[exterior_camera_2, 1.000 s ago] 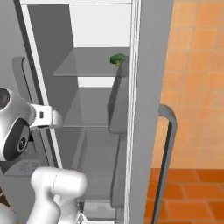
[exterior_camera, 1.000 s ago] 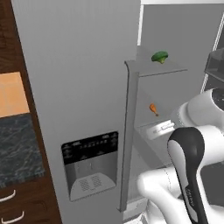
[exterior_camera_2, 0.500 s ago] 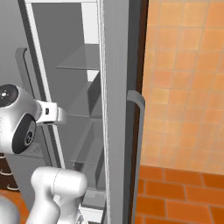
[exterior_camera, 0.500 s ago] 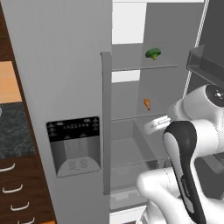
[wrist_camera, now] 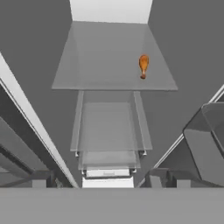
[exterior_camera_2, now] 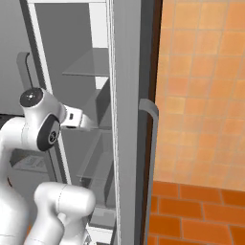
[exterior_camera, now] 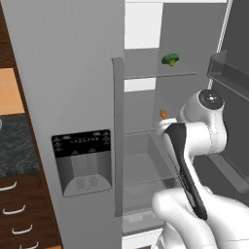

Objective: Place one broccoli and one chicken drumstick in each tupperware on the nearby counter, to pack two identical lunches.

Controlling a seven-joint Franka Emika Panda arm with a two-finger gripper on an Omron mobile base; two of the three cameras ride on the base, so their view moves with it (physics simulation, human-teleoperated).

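Fridge (exterior_camera: 73, 73): grey, 2-door unit; the left door is closed and carries a dark dispenser panel (exterior_camera: 81, 163) and a vertical grey handle (exterior_camera: 117, 136). The right door (exterior_camera: 238, 73) stands swung open.
Upper shelf (exterior_camera: 160, 76): glass; 1 broccoli (exterior_camera: 169, 59) sits near its front edge, toward the right side.
Middle shelf (wrist_camera: 114, 61): glass; 1 chicken drumstick (wrist_camera: 143, 65) lies on it toward the right edge, thick end pointing to the back wall, bone end toward the front edge. In the left base view the same drumstick (exterior_camera: 163, 114) shows just above the arm's forearm.
Lower section: clear drawers (wrist_camera: 109, 131) stacked below the middle shelf.
Arm (exterior_camera: 194, 141): white with dark joints; reaches into the open fridge compartment at middle-shelf height.
Pincer (wrist_camera: 109, 179): spread wide, nothing between its tips; aimed along the fridge interior, well short of the drumstick and not touching it.
Worktop (exterior_camera: 14, 146): dark speckled stone, at the left edge of the left base view, over brown drawers (exterior_camera: 22, 214) with curved silver handles.
Right of the fridge: orange tiled wall (exterior_camera_2: 201, 86) and brick-red floor (exterior_camera_2: 191, 215).
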